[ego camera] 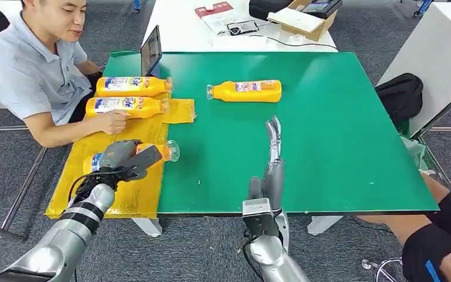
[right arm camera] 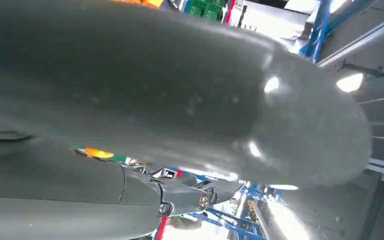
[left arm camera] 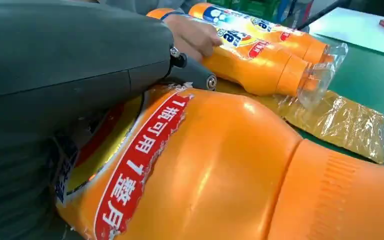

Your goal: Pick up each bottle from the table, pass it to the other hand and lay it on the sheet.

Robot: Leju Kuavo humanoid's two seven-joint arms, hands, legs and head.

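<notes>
Head view shows our left hand (ego camera: 123, 157) gripping a bottle (ego camera: 165, 151) over the sheet (ego camera: 130, 197); our right hand (ego camera: 273, 154) is open, holding nothing. We should lower it flat, then release, clear of the person's hand (ego camera: 113, 121).

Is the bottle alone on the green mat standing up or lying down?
Lying down. The bottle rests on its side on the green mat, cap end toward the yellow sheet, clear of both hands.

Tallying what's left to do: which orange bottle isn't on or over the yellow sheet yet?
The bottle lying alone on the green table, ahead of the right hand; two others lie on the yellow sheet, and the left hand holds the third over it.
</notes>
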